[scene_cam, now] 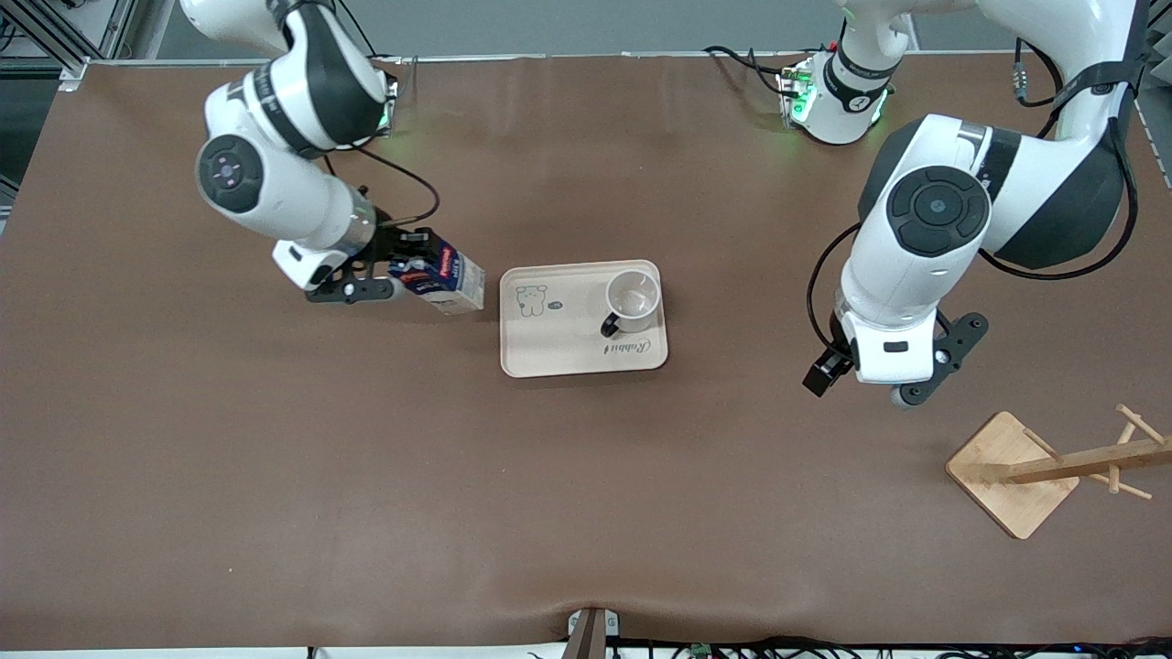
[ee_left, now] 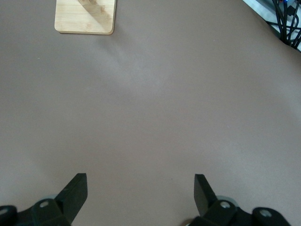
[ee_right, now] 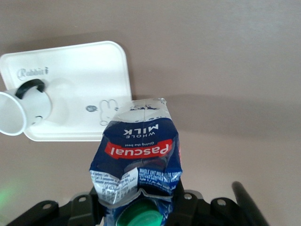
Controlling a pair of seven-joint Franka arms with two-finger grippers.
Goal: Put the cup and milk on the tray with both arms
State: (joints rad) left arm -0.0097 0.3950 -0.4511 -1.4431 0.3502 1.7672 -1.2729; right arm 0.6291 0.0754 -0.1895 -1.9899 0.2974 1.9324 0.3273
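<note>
The cream tray [scene_cam: 549,352] lies mid-table. The white cup [scene_cam: 632,300] with a black handle stands upright on the tray's corner toward the left arm's end; it also shows in the right wrist view [ee_right: 26,113] with the tray [ee_right: 89,70]. My right gripper [scene_cam: 403,261] is shut on the dark-blue milk carton [scene_cam: 444,275], held tilted in the air just off the tray's edge toward the right arm's end; its green cap [ee_right: 141,217] sits between the jaws. My left gripper [ee_left: 140,188] is open and empty over bare table toward the left arm's end [scene_cam: 870,375].
A wooden rack with a square base [scene_cam: 1012,471] and pegs lies near the left arm's end of the table, nearer the front camera; its base shows in the left wrist view [ee_left: 85,16]. Cables run along the table's front edge.
</note>
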